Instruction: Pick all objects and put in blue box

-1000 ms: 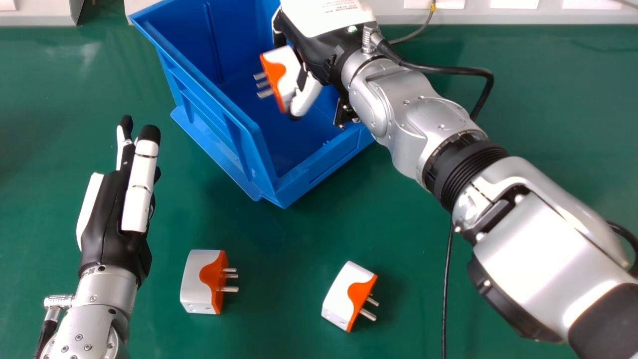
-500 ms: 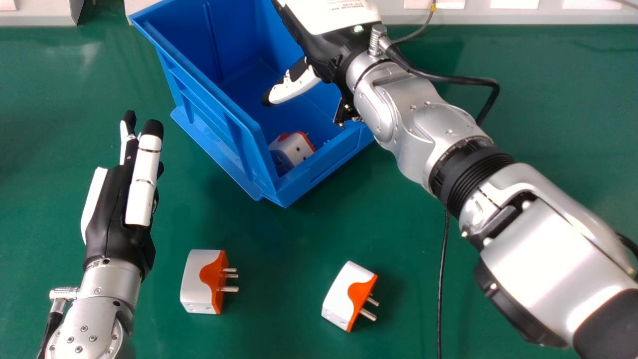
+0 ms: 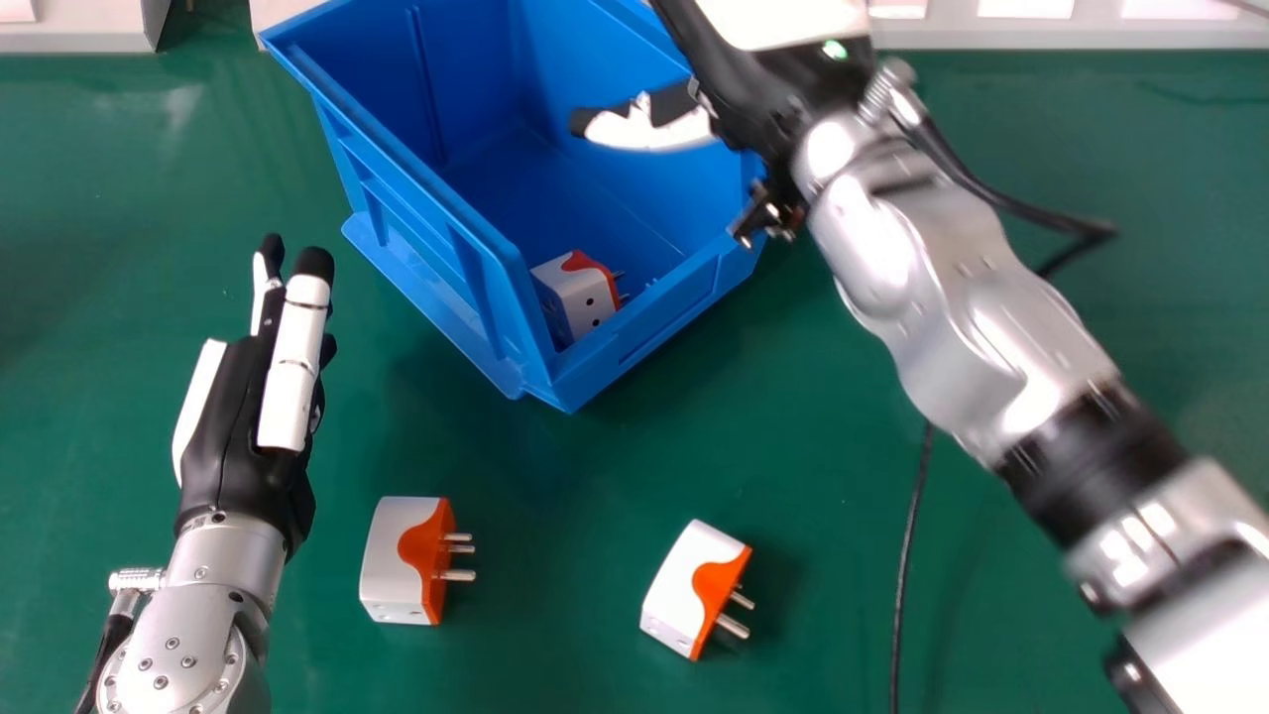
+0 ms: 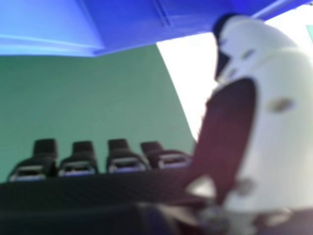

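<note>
In the head view, nearest the robot, a white-and-orange plug adapter with metal pins (image 3: 684,585) is lying on the green table (image 3: 535,476), well nearer than the right hand (image 3: 739,89). A matching boxy white-and-orange adapter (image 3: 392,565) is resting slightly farther off, to the right of the left hand (image 3: 238,446) and nearer than its palm. That black-and-white left hand is hovering open, its fingers pointing straight forward, holding nothing. Farther on, a third adapter, white with an orange face (image 3: 580,293), is sitting inside the open blue plastic box (image 3: 664,317), in its near corner, nearer than the right thumb. The right hand is hanging at the box's right side, its thumb extending over the interior. The right hand view is showing its fingertips (image 4: 117,161) spread in a row, apart from the straightened thumb (image 4: 274,122); the hand is hanging open and gripping nothing, with blue plastic and green table lying beyond.In the head view, nearest the robot, a white-and-orange plug adapter with metal pins (image 3: 684,585) is lying on the green table (image 3: 535,476), well nearer than the right hand (image 3: 739,89). A matching boxy white-and-orange adapter (image 3: 392,565) is resting slightly farther off, to the right of the left hand (image 3: 238,446) and nearer than its palm. That black-and-white left hand is hovering open, its fingers pointing straight forward, holding nothing. Farther on, a third adapter, white with an orange face (image 3: 580,293), is sitting inside the open blue plastic box (image 3: 664,317), in its near corner, nearer than the right thumb. The right hand is hanging at the box's right side, its thumb extending over the interior. The right hand view is showing its fingertips (image 4: 117,149) in a row, apart from the straightened thumb (image 4: 274,122); the hand is hanging open and gripping nothing, with blue plastic and green table lying beyond.
</note>
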`<state>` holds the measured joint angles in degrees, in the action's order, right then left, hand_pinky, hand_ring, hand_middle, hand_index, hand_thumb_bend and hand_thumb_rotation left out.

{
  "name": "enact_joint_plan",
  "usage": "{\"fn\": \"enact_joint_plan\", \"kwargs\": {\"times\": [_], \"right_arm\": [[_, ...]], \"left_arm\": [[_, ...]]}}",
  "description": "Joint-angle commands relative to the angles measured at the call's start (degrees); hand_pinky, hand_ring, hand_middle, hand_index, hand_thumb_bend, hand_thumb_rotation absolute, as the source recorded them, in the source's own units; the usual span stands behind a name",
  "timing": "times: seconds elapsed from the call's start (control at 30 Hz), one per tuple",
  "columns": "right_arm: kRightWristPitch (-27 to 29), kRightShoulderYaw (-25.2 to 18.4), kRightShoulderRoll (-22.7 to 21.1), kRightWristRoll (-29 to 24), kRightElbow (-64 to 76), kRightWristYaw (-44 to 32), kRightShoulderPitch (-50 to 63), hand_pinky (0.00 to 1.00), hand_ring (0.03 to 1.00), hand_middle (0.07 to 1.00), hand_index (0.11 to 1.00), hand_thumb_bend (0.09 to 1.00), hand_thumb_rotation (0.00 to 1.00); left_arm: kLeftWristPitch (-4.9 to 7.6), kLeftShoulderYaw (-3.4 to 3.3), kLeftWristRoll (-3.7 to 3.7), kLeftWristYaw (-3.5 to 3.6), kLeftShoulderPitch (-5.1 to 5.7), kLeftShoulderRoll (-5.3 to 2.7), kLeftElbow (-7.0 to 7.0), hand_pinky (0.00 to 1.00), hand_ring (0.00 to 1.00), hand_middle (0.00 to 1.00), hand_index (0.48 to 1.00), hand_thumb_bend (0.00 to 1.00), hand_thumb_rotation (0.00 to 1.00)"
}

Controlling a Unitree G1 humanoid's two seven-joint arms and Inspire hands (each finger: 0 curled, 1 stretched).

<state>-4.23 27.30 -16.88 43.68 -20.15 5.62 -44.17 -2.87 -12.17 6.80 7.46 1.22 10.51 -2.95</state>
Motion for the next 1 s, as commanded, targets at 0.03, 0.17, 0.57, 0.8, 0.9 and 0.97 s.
{"fn": "enact_joint_plan", "kwargs": {"times": [0.03, 0.17, 0.57, 0.8, 0.9, 0.97], "right_arm": [[-3.1, -9.9, -7.5, 2.3, 28.3, -3.1, 12.0, 0.97, 1.000, 1.000, 1.000, 0.361, 0.33], [-4.1, -15.4, -9.8, 2.7, 38.8, -3.3, 22.1, 0.97, 1.000, 1.000, 1.000, 0.363, 0.34], [-11.1, -27.8, -11.5, 6.3, 52.6, -10.8, 45.0, 0.92, 0.994, 0.999, 0.987, 0.383, 0.41], [-13.7, -28.3, -12.2, 7.7, 45.6, -13.2, 46.7, 0.91, 0.987, 0.993, 0.983, 0.392, 0.38], [-13.8, -27.9, -14.1, 7.9, 41.5, -14.9, 45.9, 0.93, 0.987, 0.995, 0.982, 0.396, 0.38], [-13.6, -27.5, -15.5, 7.8, 39.1, -16.4, 45.2, 0.94, 0.987, 0.996, 0.983, 0.398, 0.38]], "left_arm": [[2.14, -1.20, 0.73, 1.03, -2.80, 1.97, -0.69, 1.00, 1.00, 1.00, 1.000, 0.49, 1.00], [2.22, -1.84, 1.20, 1.81, -3.96, 2.79, -2.67, 1.00, 1.00, 1.00, 1.000, 0.48, 1.00], [3.46, -3.04, 1.16, 3.31, -5.60, 4.66, -6.83, 1.00, 1.00, 1.00, 1.000, 0.44, 1.00], [10.88, -4.07, 2.95, 6.04, -7.13, 4.83, -13.40, 1.00, 1.00, 1.00, 1.000, 0.48, 1.00], [12.35, -4.15, 3.00, 6.32, -7.42, 4.94, -14.57, 1.00, 1.00, 1.00, 1.000, 0.50, 0.98], [12.84, -4.21, 2.83, 6.32, -7.51, 4.96, -14.94, 1.00, 1.00, 1.00, 1.000, 0.51, 0.98]]}}
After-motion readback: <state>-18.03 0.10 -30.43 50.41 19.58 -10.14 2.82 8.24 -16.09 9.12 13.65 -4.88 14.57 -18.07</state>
